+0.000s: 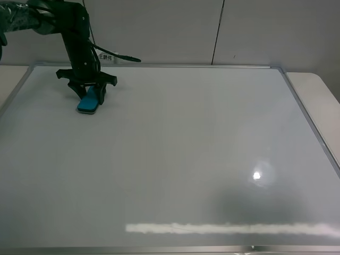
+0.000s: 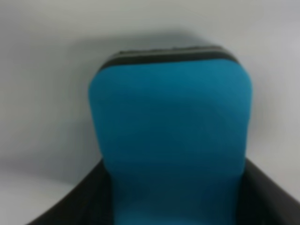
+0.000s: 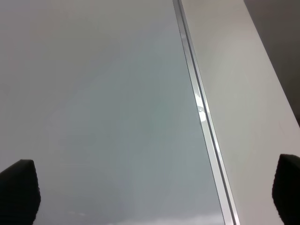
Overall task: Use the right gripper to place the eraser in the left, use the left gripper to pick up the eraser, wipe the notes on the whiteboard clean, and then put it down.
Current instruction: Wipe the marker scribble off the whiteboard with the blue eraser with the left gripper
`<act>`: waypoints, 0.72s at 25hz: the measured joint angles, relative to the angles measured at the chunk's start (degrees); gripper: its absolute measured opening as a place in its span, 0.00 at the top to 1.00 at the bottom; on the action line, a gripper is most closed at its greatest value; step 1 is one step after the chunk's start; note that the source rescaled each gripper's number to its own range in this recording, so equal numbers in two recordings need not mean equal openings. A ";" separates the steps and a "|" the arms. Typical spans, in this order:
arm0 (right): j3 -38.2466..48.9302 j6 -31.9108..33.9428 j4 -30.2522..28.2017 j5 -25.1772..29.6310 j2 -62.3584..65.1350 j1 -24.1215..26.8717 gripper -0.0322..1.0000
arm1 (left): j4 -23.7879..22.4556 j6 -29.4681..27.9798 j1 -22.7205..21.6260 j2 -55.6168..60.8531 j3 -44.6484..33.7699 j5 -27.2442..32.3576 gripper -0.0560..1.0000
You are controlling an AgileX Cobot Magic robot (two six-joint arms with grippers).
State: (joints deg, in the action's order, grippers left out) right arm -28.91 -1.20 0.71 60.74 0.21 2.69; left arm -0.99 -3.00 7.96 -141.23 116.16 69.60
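The teal eraser rests with its dark underside on the whiteboard near the far left corner. My left gripper stands over it, shut on its sides. In the left wrist view the eraser fills the picture between the black fingers. No red notes show anywhere on the board; the surface looks plain white. My right gripper is open and empty above the board's right edge. It is out of the exterior high view.
The board's silver frame runs beside a strip of pale table on the right. A wall stands just behind the board's far edge. Lamp glare shines on the board's near right.
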 joint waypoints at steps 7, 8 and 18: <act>0.00 0.00 0.00 0.00 0.00 0.00 0.00 | -0.80 0.00 -3.89 4.36 -10.18 0.01 0.93; 0.00 0.00 0.00 0.00 0.00 0.00 0.00 | -0.89 0.00 -3.89 5.52 -12.15 0.22 0.93; 0.00 0.00 0.00 0.00 0.00 0.00 0.00 | -0.03 -0.22 0.98 11.85 -24.51 -3.03 0.93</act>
State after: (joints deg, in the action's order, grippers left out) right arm -28.91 -1.20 0.71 60.74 0.21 2.69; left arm -1.02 -3.22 8.94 -129.37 91.66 66.57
